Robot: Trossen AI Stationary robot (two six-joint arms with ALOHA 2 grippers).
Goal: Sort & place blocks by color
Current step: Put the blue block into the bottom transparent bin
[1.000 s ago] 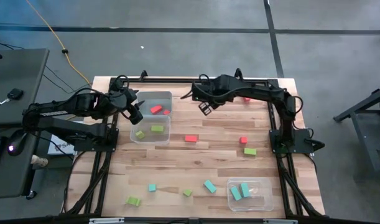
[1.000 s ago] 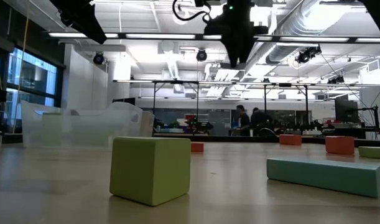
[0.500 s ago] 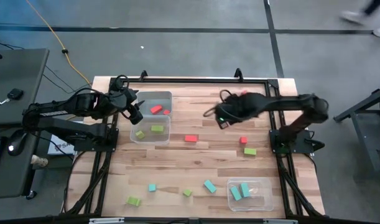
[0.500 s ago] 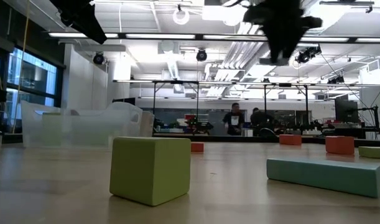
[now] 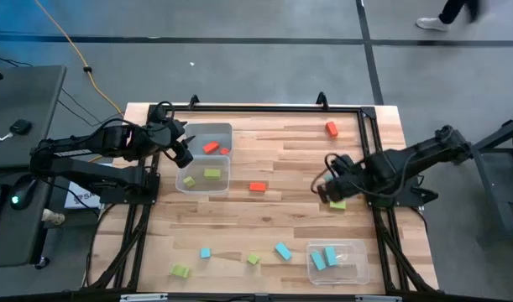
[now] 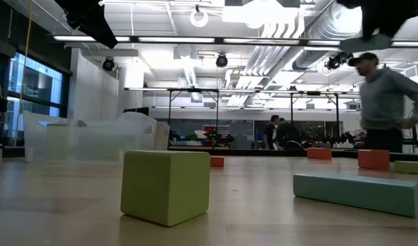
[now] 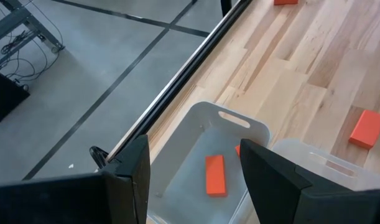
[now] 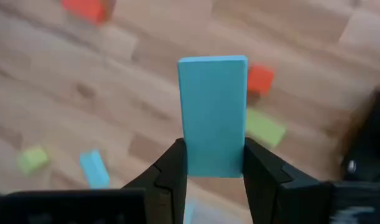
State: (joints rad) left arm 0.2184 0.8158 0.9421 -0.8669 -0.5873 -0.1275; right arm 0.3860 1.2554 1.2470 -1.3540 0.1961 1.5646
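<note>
R gripper point(image 8: 211, 177), clenched on a flat teal rectangular block point(image 8: 213, 112), has swung from the table's far edge toward its right edge, heading for the near-right clear plastic tub point(image 5: 357, 273) w/ teal bars. L gripper point(image 7: 196, 168) hangs released over far-left tub.

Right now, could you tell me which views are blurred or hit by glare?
Right wrist view: the table smears with motion, but the held teal bar stays sharp. Low view: ceiling lights glare white, and the person is softened. High view: crisp.
</note>
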